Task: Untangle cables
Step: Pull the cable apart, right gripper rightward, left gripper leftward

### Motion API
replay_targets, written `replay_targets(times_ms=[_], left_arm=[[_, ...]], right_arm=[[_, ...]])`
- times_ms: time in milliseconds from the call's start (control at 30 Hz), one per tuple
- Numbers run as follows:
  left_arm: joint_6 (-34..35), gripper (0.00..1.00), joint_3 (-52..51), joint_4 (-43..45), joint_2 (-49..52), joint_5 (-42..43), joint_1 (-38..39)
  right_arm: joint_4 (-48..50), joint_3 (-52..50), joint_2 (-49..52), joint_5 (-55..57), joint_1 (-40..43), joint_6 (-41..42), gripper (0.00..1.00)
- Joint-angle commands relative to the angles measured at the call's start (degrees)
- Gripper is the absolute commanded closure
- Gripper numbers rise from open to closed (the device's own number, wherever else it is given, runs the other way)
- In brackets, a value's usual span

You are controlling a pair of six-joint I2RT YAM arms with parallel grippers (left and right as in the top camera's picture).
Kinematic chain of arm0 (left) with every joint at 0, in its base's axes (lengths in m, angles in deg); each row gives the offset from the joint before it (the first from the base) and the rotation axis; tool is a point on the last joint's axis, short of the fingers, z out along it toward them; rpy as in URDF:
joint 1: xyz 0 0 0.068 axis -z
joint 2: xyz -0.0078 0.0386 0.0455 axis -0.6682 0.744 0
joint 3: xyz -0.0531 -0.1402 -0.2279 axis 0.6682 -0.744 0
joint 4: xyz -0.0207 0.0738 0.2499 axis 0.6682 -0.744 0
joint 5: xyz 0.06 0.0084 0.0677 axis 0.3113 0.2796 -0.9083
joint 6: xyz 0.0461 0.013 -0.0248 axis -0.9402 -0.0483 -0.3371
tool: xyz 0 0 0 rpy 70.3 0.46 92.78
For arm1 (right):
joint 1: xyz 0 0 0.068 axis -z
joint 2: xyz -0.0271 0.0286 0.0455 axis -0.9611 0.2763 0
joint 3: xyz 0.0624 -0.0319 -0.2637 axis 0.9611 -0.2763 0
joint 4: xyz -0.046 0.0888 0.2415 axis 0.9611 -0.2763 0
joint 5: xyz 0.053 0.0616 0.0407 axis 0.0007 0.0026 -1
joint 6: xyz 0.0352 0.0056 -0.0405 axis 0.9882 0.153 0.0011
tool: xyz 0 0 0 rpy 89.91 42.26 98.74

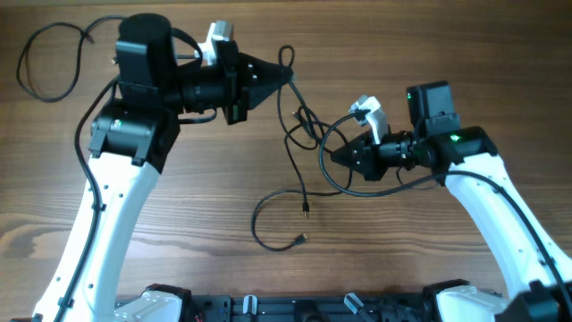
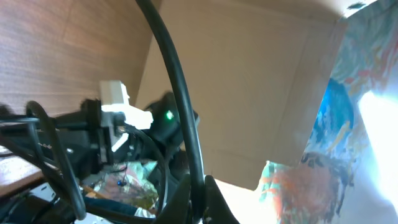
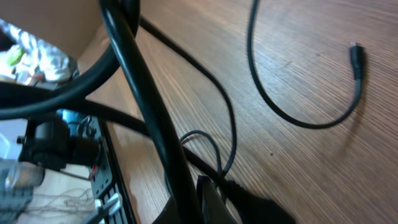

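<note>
Both jaws are clamped on thin black flexible cables (image 1: 302, 125): left gripper (image 1: 288, 76) on the upper strand, right gripper (image 1: 335, 155) on a side loop; the knot lies between them.

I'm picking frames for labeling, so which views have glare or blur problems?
Overhead: evenly lit and sharp, the cables clear against the wood. Left wrist: the right side is blown out white, and the near cable looks soft. Right wrist: no glare; the close cable is blurred, the plug end on the wood sharper.
</note>
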Motion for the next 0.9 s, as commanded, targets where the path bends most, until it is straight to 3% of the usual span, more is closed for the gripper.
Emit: replay_targets(times_ms=[0,133,433,667,867], left_arm=[[-2.7,0.96,0.6,-0.4,-0.5,0.7,-1.9],[-8.7,0.96,0.5,-6.6,-0.1,-4.0,-2.1],[-25.6,0.96,0.5,-29.9,0.0,-33.6,-1.8],[-25.6,0.96,-1.5,-39.1,0.1,-62.7,-1.7],[-25.6,0.96,-4.9,-39.0,0.2,-65.7,-1.7]], right_arm=[[0.8,0.3,-6.8,5.2,-0.1,11.8,0.96],[1.2,2.5,-15.1,9.9,-0.1,20.1,0.96],[2.0,4.5,-33.2,24.4,-0.1,37.1,0.96],[5.1,5.0,-35.3,23.5,-0.1,43.5,0.95],[6.4,11.7,-35.3,24.7,-0.1,43.1,0.96]])
